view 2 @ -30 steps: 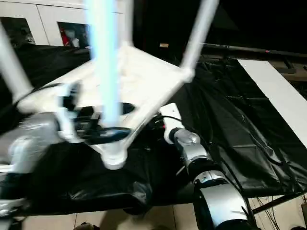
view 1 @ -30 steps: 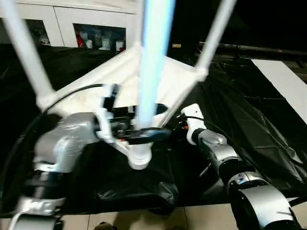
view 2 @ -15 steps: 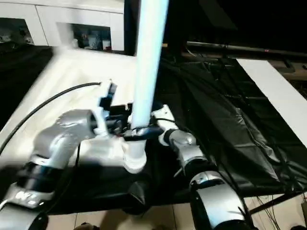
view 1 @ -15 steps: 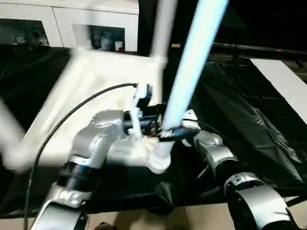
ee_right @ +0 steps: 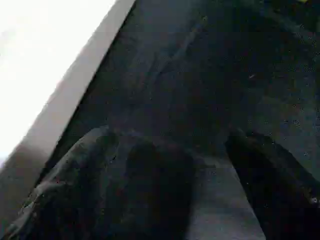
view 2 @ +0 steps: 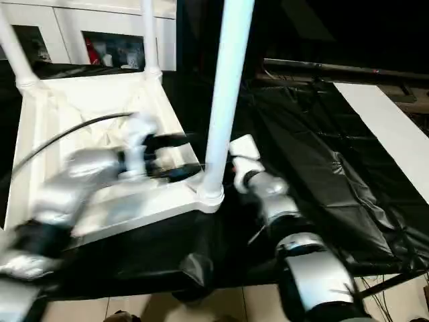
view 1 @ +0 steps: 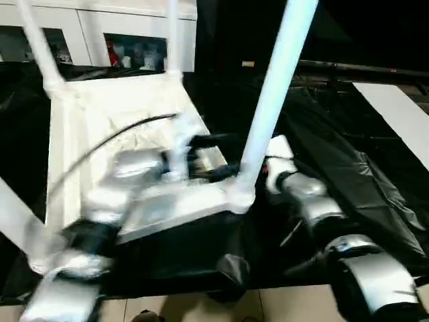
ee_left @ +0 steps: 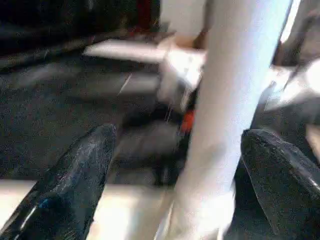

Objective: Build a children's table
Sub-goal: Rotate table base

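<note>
The children's table lies upside down on black cloth, its white tabletop [view 1: 120, 114] showing the ribbed underside. White legs rise from its corner sockets. The near-right leg [view 1: 271, 100] stands in its socket [view 1: 238, 196]. My left gripper [view 1: 220, 157] reaches across the tabletop to that leg. In the left wrist view the leg [ee_left: 230, 125] stands between the wide-apart black fingers [ee_left: 75, 185], closer to one than the other. My right gripper [ee_right: 172, 137] is open just right of that corner, low over the cloth, with nothing between its fingers and the tabletop's edge [ee_right: 60, 110] beside it.
A white glass-door cabinet [view 1: 100, 33] stands at the back. Crumpled black cloth [view 1: 348, 168] covers the worktable around the children's table. A white board [view 1: 395, 114] lies at the far right. A black cable [view 1: 114, 141] runs along my left arm. Tiled floor [view 1: 288, 305] shows nearest me.
The tabletop has swung round, and its near corner with the leg has moved to the right. My left arm moved with it and is blurred. The right arm has hardly moved.
</note>
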### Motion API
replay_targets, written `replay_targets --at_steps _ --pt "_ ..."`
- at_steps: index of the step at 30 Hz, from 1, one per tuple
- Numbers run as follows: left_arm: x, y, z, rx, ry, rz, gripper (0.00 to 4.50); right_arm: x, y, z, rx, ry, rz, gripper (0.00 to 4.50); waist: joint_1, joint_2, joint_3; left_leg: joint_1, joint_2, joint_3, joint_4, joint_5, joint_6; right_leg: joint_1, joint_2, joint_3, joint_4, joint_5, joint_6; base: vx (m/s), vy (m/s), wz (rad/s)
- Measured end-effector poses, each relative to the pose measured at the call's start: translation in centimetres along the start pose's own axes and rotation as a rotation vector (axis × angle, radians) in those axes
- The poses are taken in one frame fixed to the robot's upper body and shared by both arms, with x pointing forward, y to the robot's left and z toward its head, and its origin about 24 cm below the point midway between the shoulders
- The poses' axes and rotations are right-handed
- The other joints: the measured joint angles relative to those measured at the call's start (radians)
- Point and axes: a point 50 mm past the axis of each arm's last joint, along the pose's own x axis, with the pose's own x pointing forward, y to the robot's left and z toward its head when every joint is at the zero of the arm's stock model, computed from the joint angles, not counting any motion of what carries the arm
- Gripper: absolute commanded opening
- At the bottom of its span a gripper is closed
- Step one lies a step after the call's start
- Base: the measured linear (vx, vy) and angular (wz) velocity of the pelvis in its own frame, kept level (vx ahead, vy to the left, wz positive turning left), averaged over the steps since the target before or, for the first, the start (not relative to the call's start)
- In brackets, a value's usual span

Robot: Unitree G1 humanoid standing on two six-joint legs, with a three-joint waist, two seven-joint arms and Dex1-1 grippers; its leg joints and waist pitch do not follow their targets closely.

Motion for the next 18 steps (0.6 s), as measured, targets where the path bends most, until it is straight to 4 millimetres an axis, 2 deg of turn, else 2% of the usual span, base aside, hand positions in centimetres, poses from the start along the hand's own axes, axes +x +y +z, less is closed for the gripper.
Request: replay_targets --at_steps 3,5,8,9,10,14,15,18 --pt "-1.1 -0.4 -1.3 0.007 0.097 -0.032 4.43 -0.1 0.1 0.1 -0.007 -0.019 0.023 3.91 0.003 -0.002 -0.001 0.0 0.0 0.001 0.0 0.0 0.0 0.0 0.0 0.0 -0.001 -0.001 0.0 0.0 0.0 0.0" --pt "-1.5 -1.0 -1.9 -0.003 0.155 -0.061 4.43 -0.5 -0.2 0.0 -0.017 -0.021 0.038 3.91 0.014 -0.003 0.0 -0.001 0.0 0.002 0.0 0.0 0.001 0.0 -0.001 0.0 -0.001 -0.001 0.0 0.0 0.0 0.0" --pt "-0.7 -2.6 -2.9 -0.037 0.219 -0.079 4.43 -1.5 -1.7 -0.3 -0.055 -0.004 0.048 3.91 0.033 -0.006 0.0 -0.001 0.0 0.004 0.001 0.0 0.004 0.0 -0.003 0.001 -0.001 -0.002 0.0 0.0 0.0 0.0" --pt "-0.4 -2.8 -3.3 -0.04 0.246 -0.073 4.43 -1.7 -2.1 -0.3 -0.068 0.001 0.047 3.91 0.033 -0.008 0.0 -0.001 -0.001 0.004 0.001 0.0 0.004 0.0 -0.003 0.001 -0.001 -0.002 0.0 0.0 0.0 0.0" --pt "-0.2 -3.0 -3.7 -0.039 0.27 -0.066 4.07 -2.0 -2.6 -0.3 -0.08 0.007 0.043 3.91 0.031 -0.01 0.0 -0.001 0.0 0.004 0.002 0.0 0.004 0.0 -0.003 0.001 0.0 -0.002 0.0 0.0 0.0 0.0" --pt "0.2 -3.4 -4.1 -0.034 0.324 -0.064 4.02 -2.8 -3.9 -0.5 -0.129 0.048 0.03 3.91 0.026 -0.014 0.0 -0.001 0.0 0.004 0.002 0.0 0.004 0.0 -0.002 0.001 0.001 -0.001 0.001 0.0 0.0 0.0" --pt "0.2 -3.5 -4.1 -0.03 0.331 -0.069 3.72 -2.9 -4.2 -0.5 -0.139 0.055 0.026 3.91 0.024 -0.014 0.0 0.0 0.0 0.003 0.002 0.0 0.004 0.0 -0.002 0.001 0.001 -0.001 0.001 0.0 0.0 0.0" --pt "0.5 -3.9 -4.0 0.002 0.385 -0.077 3.64 -3.4 -4.8 -0.6 -0.181 0.085 0.034 3.91 0.023 -0.014 0.0 -0.001 0.0 0.003 0.002 0.0 0.004 0.0 -0.002 0.001 0.0 -0.001 0.001 0.0 0.0 0.0"
